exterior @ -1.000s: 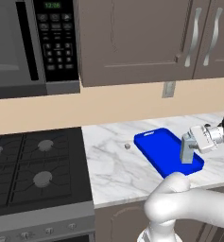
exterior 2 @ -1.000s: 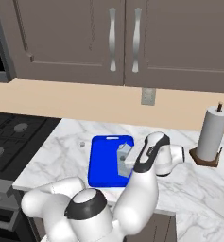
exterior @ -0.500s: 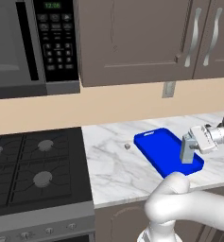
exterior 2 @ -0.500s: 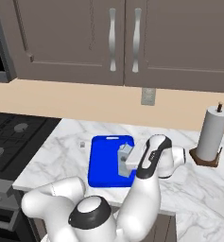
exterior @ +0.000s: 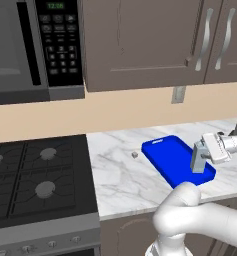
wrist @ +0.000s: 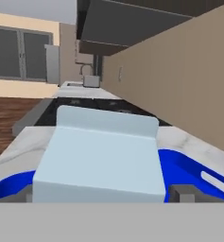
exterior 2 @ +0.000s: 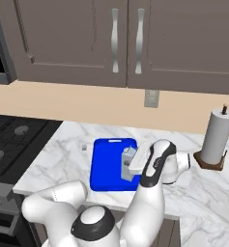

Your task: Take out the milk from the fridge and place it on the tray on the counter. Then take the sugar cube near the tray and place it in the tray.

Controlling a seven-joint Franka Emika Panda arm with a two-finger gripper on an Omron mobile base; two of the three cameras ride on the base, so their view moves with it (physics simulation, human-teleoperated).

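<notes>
While my jaws stayed clenched on the milk carton (wrist: 100,158), almost nothing shifted over the last second: my gripper (exterior: 200,159) hung in the same spot over the near right part of the blue tray (exterior: 171,154), only the wrist creeping a touch. From the base views I could not tell whether the carton's bottom touched the tray or floated just above it. I judged the first half of the job nearly done, with only the lowering and release left. Farther out on the desk (exterior: 119,172), the sugar cube (exterior: 135,155) lay untouched on the marble, just beside the tray's far left corner, apart from its rim. The gas stovetop (exterior: 35,185) sat beyond.
</notes>
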